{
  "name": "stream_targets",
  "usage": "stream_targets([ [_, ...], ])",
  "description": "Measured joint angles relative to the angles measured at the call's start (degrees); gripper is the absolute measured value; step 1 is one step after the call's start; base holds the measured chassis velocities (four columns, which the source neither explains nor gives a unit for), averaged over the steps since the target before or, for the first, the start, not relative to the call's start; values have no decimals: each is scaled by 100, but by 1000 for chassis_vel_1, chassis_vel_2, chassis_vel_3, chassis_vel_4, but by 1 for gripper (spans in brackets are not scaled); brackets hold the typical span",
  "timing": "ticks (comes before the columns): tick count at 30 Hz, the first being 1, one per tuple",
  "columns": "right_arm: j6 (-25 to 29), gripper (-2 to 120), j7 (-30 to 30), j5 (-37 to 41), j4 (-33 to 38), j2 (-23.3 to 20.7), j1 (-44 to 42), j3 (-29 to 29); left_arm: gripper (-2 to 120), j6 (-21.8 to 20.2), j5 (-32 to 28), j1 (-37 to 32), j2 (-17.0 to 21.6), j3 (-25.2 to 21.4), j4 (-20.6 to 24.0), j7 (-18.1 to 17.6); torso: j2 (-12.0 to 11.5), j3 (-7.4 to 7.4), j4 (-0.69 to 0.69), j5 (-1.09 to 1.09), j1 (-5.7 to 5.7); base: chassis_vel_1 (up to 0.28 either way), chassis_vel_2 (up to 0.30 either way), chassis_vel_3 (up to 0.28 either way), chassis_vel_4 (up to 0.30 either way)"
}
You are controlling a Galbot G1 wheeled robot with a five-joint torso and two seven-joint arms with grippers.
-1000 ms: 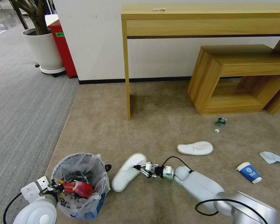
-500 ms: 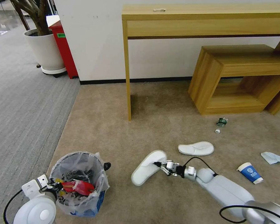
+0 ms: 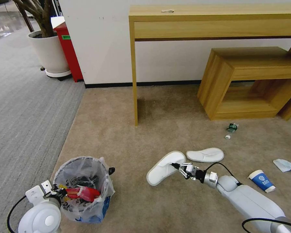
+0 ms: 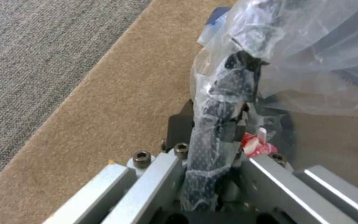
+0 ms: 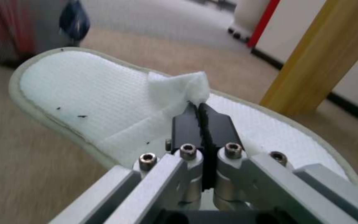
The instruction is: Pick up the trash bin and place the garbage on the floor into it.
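Note:
The trash bin, a dark wire bin lined with a clear bag, stands on the beige floor at the lower left with red wrappers inside. My left gripper is shut on its rim, pinching wire and bag, as the left wrist view shows. My right gripper is shut on the strap of a white slipper, seen close in the right wrist view. The slipper hangs low over the carpet, right of the bin.
More garbage lies to the right: a second white slipper, a blue paper cup, a tissue, a crushed bottle. A wooden table leg, a low wooden bench, grey carpet, a planter.
My right gripper has carried the white slipper to the right, away from the bin and up beside the second slipper. The left gripper still holds the bin's rim.

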State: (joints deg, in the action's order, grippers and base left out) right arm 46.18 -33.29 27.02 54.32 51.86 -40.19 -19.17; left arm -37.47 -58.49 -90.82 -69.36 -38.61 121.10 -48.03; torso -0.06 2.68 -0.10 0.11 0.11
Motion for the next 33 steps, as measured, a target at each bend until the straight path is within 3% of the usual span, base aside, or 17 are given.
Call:
stream_targets([
  [16, -469, 0, 569, 392, 2196, -631, -318, 300, 0, -208, -498, 42, 513, 306, 236, -94, -2, 2, -4, -6, 1, 0, 0, 0, 0],
  [33, -799, 0, 1065, 694, 3256, -774, 102, -87, 0, -312, -1009, -24, 656, 50, 623, -255, -3, 1, -2, -4, 2, 0, 0, 0, 0],
])
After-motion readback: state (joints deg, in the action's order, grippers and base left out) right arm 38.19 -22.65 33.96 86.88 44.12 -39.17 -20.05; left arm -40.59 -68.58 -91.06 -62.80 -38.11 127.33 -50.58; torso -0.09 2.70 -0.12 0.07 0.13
